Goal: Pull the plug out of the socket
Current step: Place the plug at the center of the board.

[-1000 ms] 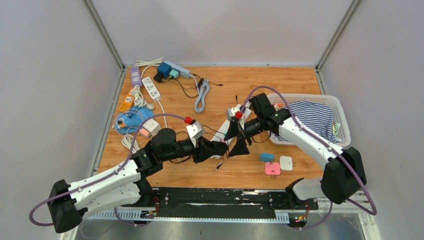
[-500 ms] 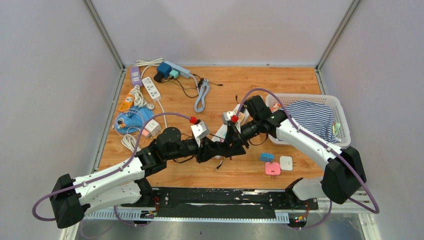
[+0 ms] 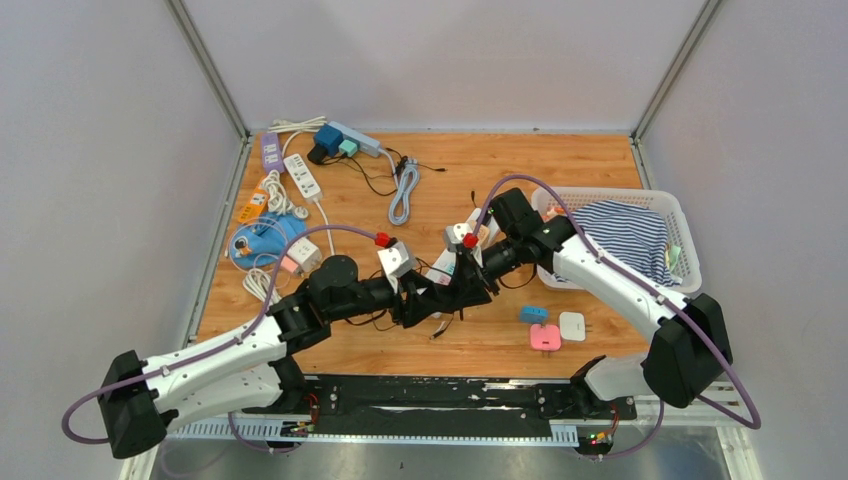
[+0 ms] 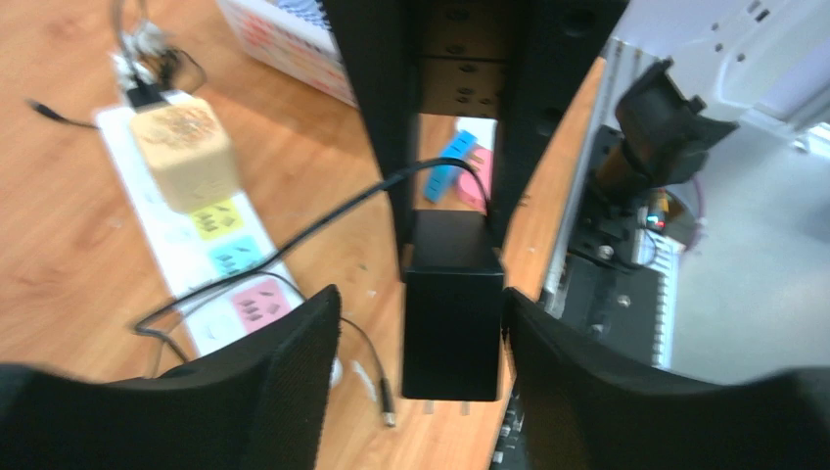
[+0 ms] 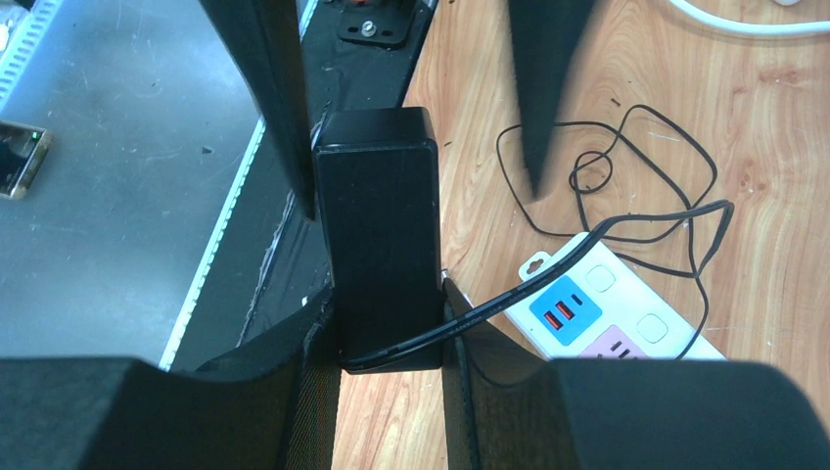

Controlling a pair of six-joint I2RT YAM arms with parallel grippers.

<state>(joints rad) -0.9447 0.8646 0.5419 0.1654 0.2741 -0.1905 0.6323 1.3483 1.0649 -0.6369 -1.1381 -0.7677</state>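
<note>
The matte black boxy plastic plug point(image 5: 377, 225) is clamped in the right gripper's point(image 5: 389, 299) mesh-textured pads point(image 5: 318, 377); the left gripper's point(image 4: 419, 299) fingers point(image 4: 284, 377) stand apart either side of it.

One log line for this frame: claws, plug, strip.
right claw: shut on plug | left claw: open, straddling plug | plug: lifted, clear of strip

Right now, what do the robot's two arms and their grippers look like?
The left arm and right arm have white shells, black joints and looping purple cables. The left gripper and right gripper are black, each a pair of textured wedges.
</note>
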